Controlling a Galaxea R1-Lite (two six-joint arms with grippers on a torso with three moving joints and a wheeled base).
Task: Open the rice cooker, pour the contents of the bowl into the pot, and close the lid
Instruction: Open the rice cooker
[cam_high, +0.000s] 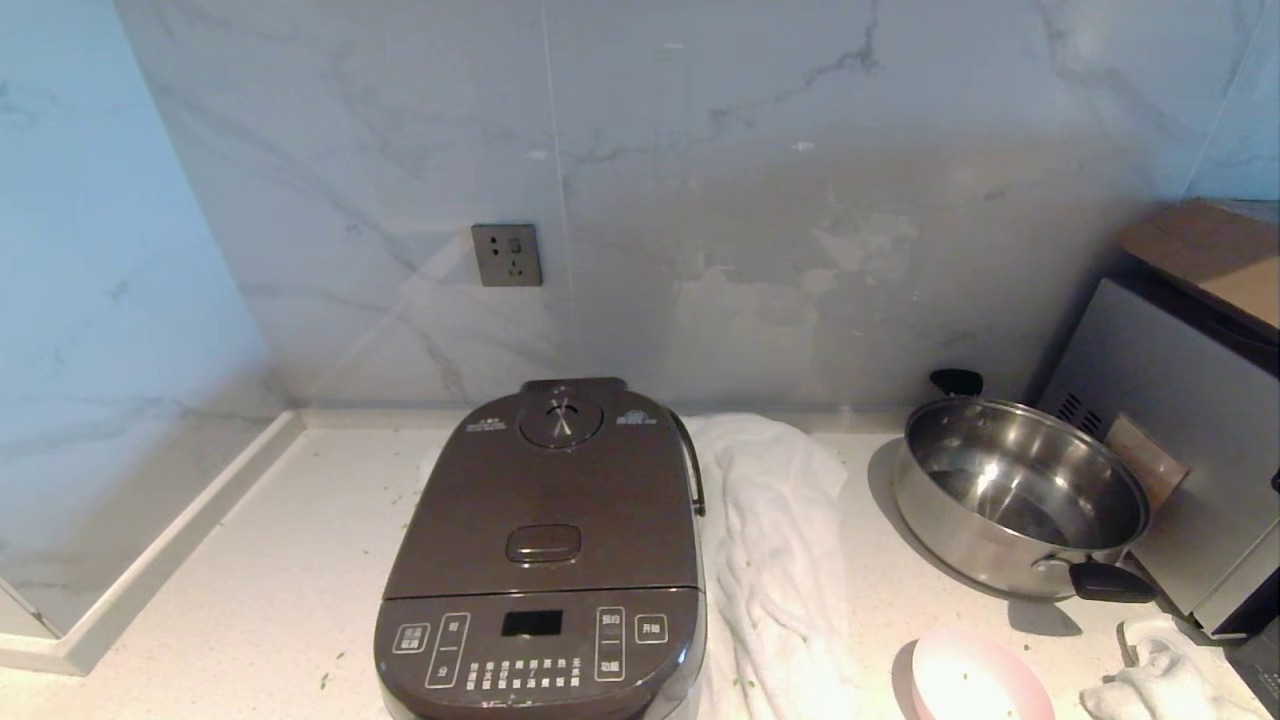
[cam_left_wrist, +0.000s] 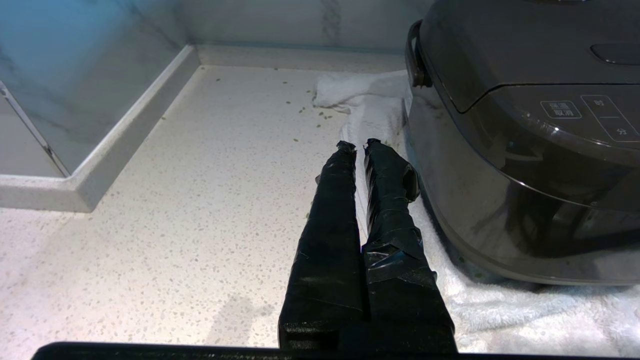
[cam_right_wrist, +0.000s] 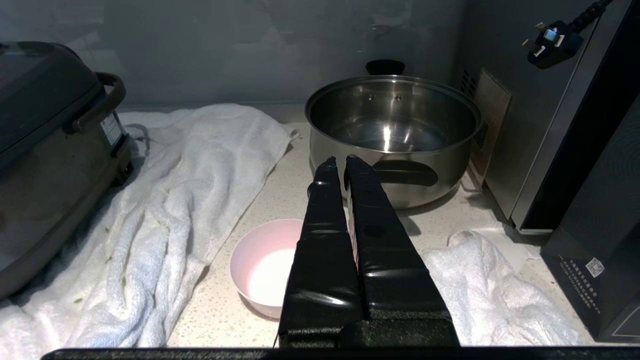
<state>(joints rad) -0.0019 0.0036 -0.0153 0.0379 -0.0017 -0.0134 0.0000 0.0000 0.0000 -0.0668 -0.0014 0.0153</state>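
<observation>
Both grippers are clenched and empty: left gripper beside the rice cooker at frame right; right gripper above the bowl, lower centre.

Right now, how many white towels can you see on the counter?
2. One big white towel lies spread beside and under the rice cooker. One small crumpled towel sits by the pink bowl, in front of the steel pan. More may hide out of view.

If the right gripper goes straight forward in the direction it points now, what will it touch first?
Most likely the steel pan: the shut right gripper points at its near wall and handle, above the pink bowl. Depth is unclear.
</observation>
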